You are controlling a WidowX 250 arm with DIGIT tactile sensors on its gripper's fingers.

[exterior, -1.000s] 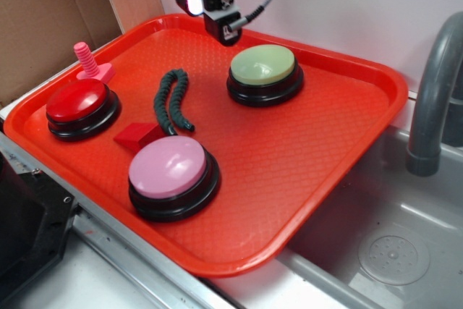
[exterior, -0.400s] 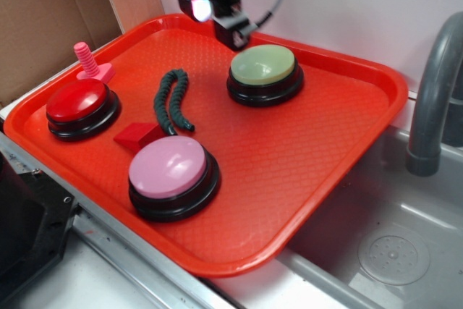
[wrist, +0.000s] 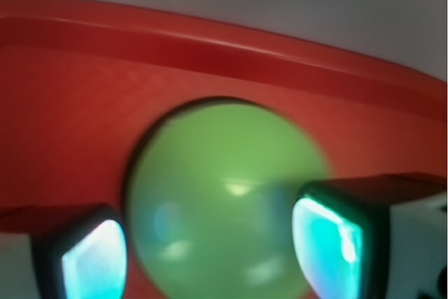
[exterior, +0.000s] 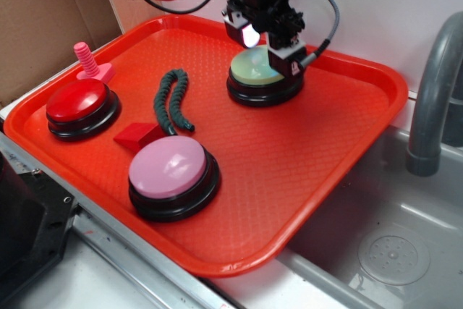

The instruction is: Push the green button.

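A: Where's the green button (exterior: 258, 70)?
B: Far side of the tray (exterior: 347, 150), under the claw (wrist: 210, 253), fingers spread either side.
A: Risk?
B: Spread fingers may straddle the dome and never press.

bare tray (exterior: 289, 157) floor around green button (exterior: 249, 70), worm piece (exterior: 171, 100) well left, rim close behind

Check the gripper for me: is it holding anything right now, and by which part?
Nothing is held. The gripper is open above the green button, its fingers apart on either side of the dome and empty.
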